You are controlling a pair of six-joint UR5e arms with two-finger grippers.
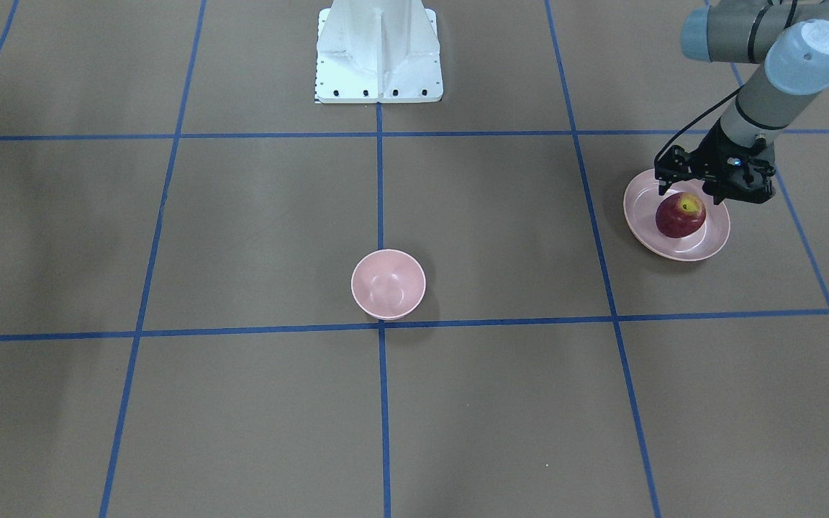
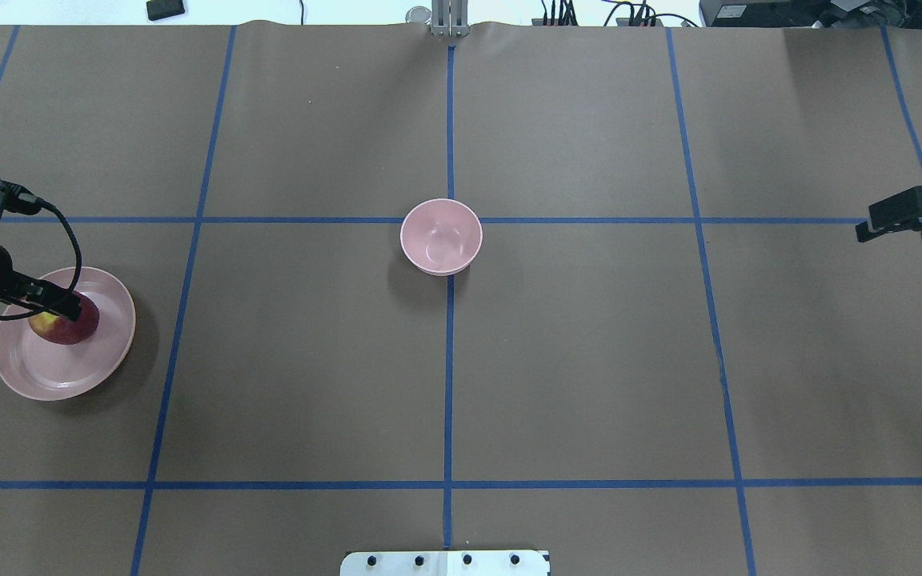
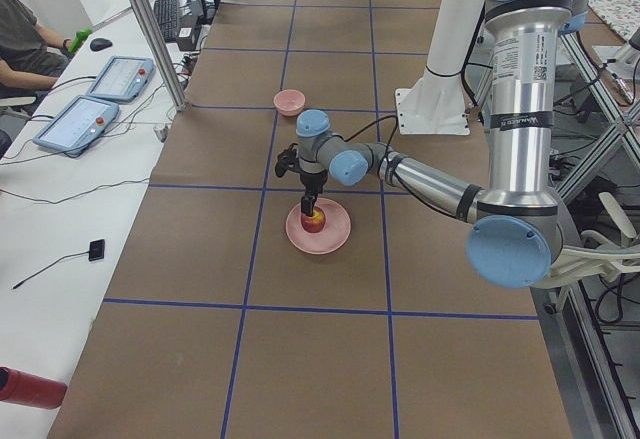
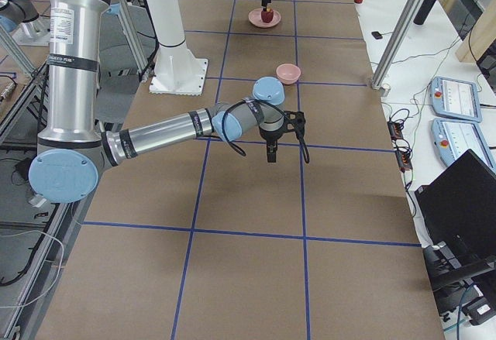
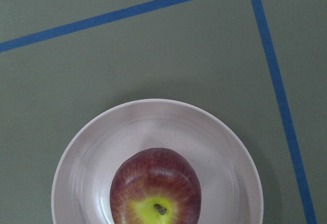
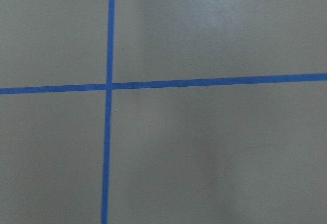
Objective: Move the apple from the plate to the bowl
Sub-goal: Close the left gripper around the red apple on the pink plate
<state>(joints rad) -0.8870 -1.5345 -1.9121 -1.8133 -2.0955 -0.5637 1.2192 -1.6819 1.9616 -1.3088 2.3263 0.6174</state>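
Observation:
The dark-red apple [image 1: 681, 214] with a yellow stem patch lies on the wide pale-pink plate [image 1: 702, 244] at the table's left end. In the overhead view the apple [image 2: 70, 328] is partly under my left gripper [image 2: 49, 302]. My left gripper [image 1: 689, 193] hangs just above the apple, fingers apart, holding nothing. The left wrist view shows the apple [image 5: 156, 188] on the plate [image 5: 214, 147] low in frame. The small deep pink bowl [image 1: 388, 284] stands empty at the table's middle [image 2: 441, 236]. My right gripper [image 2: 863, 232] is open and empty, far to the right.
The table is brown paper with a grid of blue tape lines [image 2: 449, 360]. The white robot base [image 1: 378, 54] stands at the middle of the near edge. An operator and control tablets [image 3: 100, 99] sit beyond the far edge.

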